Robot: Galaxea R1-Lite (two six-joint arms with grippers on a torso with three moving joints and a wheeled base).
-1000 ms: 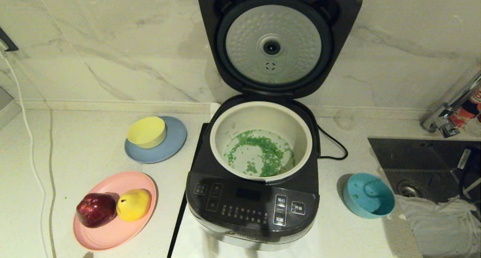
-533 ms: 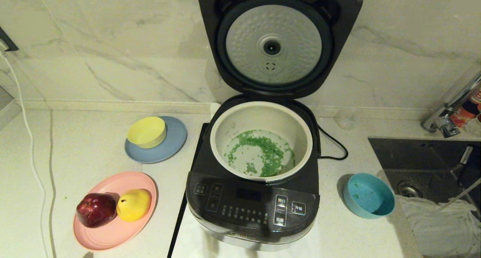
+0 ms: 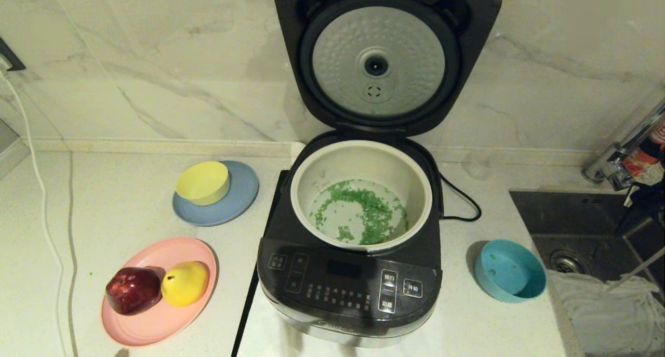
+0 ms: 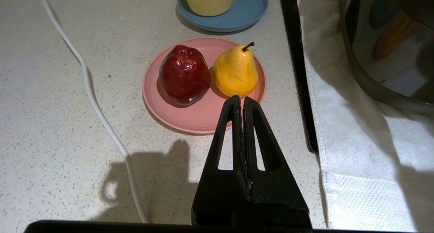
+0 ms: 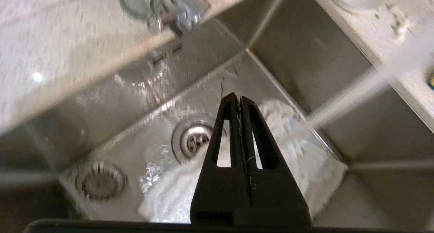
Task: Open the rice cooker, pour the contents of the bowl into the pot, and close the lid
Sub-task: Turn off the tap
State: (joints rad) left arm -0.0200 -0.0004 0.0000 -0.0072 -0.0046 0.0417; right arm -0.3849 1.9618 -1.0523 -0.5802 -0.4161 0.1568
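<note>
The cooker (image 3: pixel 353 242) stands at the middle of the bench (image 3: pixel 119 211) with its lid (image 3: pixel 387 55) swung fully up against the wall behind it. The pot (image 3: pixel 415 190) sits in the cooker's body, and the green bits (image 3: pixel 363 209) lie scattered over its floor. The bowl (image 3: pixel 511 271) rests upright on the bench just right of the cooker, nearly empty but for a few green specks.

To judge by this, opening and pouring are done, and closing the lid is what remains.

The lid looks stiff and fairly heavy, hinged at the cooker's back edge, so it should swing as one rigid piece and likely clicks home only under a firm press. Its glossy black shell may be slippery. The best place to push seems to be its raised top edge, far from the hinge, where a nudge forward and down gives most leverage. The dimpled inner plate (image 3: pixel 378 61) is better left untouched. The light plastic bowl needs no more handling.

The right tool (image 5: pixel 240 99) hangs over the sink (image 5: pixel 112 131) well right of the cooker, its fingers pressed together on nothing. The left tool (image 4: pixel 241 99) is parked left of the cooker, near a pink plate (image 4: pixel 190 119) of fruit, likewise closed and empty.
</note>
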